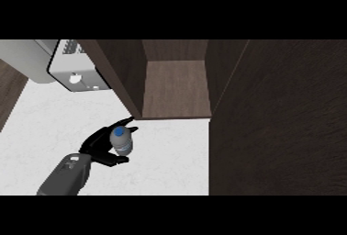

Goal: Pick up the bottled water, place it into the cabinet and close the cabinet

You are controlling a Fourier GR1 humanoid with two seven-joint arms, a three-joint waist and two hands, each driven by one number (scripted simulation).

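A clear water bottle (122,142) with a blue cap stands upright in my left hand (98,144), whose fingers and thumb are still open round it. Hand and bottle are over the white counter (61,114), just in front of the cabinet's lower left corner. The dark wooden cabinet (176,87) stands open, showing a bare brown shelf inside. Its wide dark door (278,119) is swung out and fills the right side of the view. My right hand does not show.
A grey and white appliance (73,69) sits at the back left, beside the cabinet's left wall (122,69). A brown strip (8,92) borders the counter at the far left.
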